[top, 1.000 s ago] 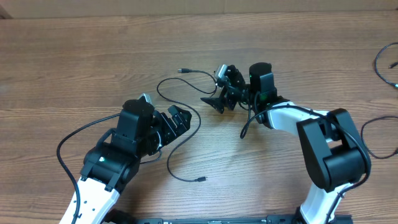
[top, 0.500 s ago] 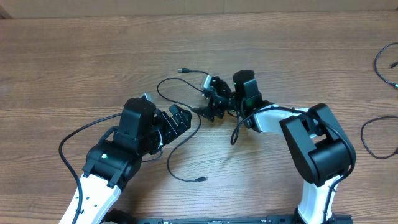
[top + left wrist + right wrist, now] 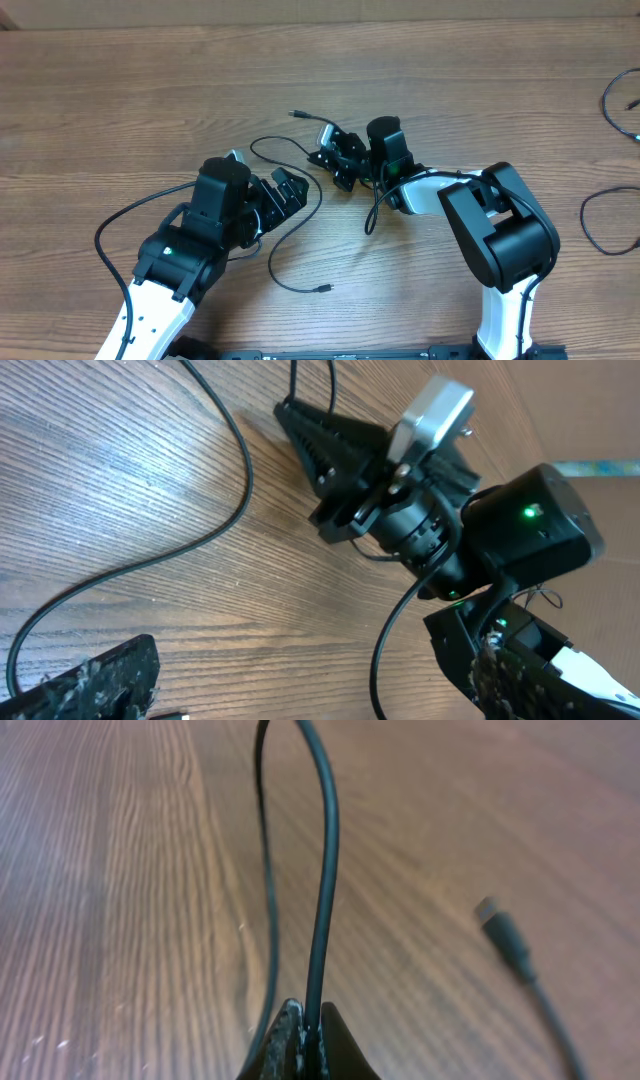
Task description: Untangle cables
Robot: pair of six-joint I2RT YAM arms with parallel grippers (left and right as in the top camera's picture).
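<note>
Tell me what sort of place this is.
Likely a robotics lab or test bench: a wood-grain table, a left arm and a right arm reaching over it, and thin black cables laid out for handling.

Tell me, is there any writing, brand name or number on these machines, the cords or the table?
None: no word, brand, number or sign can be read in any view.
The silver block on the right arm shows no lettering.
The green light beside it is only a dot.
The cables and the table carry no writing.
</note>
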